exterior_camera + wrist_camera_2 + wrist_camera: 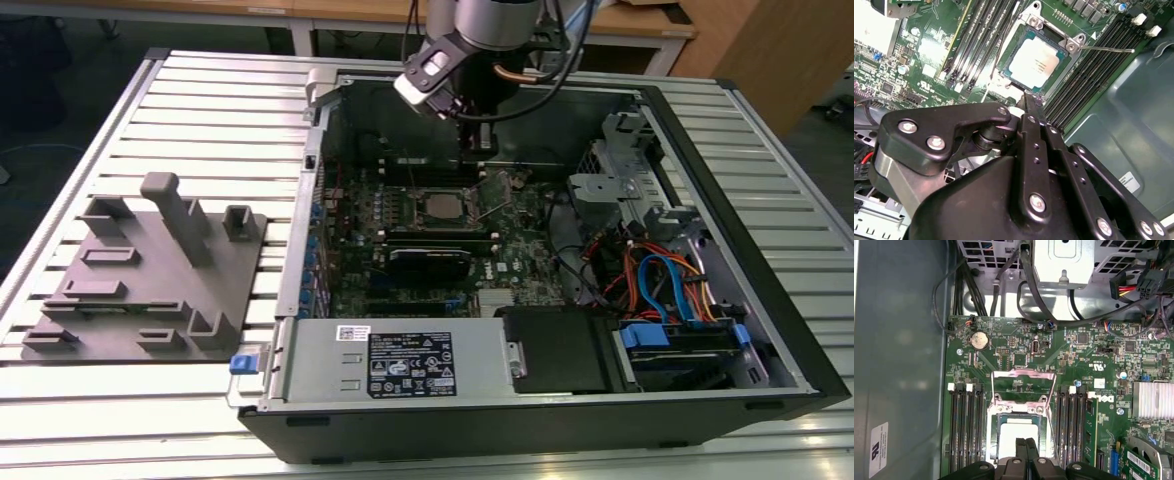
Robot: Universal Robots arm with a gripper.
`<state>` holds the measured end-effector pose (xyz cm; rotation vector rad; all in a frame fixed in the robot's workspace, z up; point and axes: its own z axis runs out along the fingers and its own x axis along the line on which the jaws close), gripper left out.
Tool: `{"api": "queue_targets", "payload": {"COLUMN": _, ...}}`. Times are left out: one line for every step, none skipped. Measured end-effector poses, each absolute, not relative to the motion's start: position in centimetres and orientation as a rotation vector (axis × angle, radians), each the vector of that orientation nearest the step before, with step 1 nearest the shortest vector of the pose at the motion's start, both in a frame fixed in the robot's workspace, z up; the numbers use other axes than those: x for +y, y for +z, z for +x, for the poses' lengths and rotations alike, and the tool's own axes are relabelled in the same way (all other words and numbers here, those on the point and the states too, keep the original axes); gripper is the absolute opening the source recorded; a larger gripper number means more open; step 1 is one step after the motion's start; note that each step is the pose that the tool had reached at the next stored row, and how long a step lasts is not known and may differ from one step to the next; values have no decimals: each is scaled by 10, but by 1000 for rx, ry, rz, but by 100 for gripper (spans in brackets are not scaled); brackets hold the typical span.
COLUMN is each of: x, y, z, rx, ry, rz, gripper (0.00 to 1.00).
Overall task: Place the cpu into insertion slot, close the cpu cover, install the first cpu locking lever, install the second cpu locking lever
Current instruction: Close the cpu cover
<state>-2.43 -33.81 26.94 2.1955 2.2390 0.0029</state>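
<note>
I read the jaws as clenched on nothing, tips pressed together just over the near edge of the cpu (1016,437), which already sits flat in the slot (1051,34). The cover (1024,385) lies flipped open just beyond the slot from the jaws, so I judge closing it is the step in hand. To do it well, I'd catch its far rail with the tips, swing it slowly about the hinge, and stay off the chip and the lever (1109,49).
</note>
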Motion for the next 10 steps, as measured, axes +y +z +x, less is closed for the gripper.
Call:
{"api": "queue_targets", "payload": {"x": -338, "y": 269, "z": -24, "rx": 2239, "ry": 3, "rz": 2196, "gripper": 10}}
{"api": "queue_targets", "payload": {"x": -338, "y": 269, "z": -23, "rx": 2239, "ry": 3, "rz": 2196, "gripper": 10}}
{"api": "queue_targets", "payload": {"x": -338, "y": 269, "z": -22, "rx": 2239, "ry": 3, "rz": 2196, "gripper": 10}}
{"api": "queue_targets", "payload": {"x": -338, "y": 269, "z": -22, "rx": 2239, "ry": 3, "rz": 2196, "gripper": 10}}
{"api": "queue_targets", "payload": {"x": -338, "y": 269, "z": -21, "rx": 2239, "ry": 3, "rz": 2195, "gripper": 10}}
{"api": "queue_targets", "payload": {"x": -338, "y": 269, "z": -20, "rx": 2239, "ry": 3, "rz": 2195, "gripper": 10}}
{"api": "queue_targets", "payload": {"x": -338, "y": 269, "z": -20, "rx": 2239, "ry": 3, "rz": 2195, "gripper": 10}}
{"api": "queue_targets", "payload": {"x": -338, "y": 269, "z": -19, "rx": 2239, "ry": 3, "rz": 2195, "gripper": 10}}
{"api": "queue_targets", "payload": {"x": -338, "y": 269, "z": -19, "rx": 2239, "ry": 3, "rz": 2195, "gripper": 10}}
{"api": "queue_targets", "payload": {"x": -338, "y": 269, "z": -18, "rx": 2239, "ry": 3, "rz": 2195, "gripper": 10}}
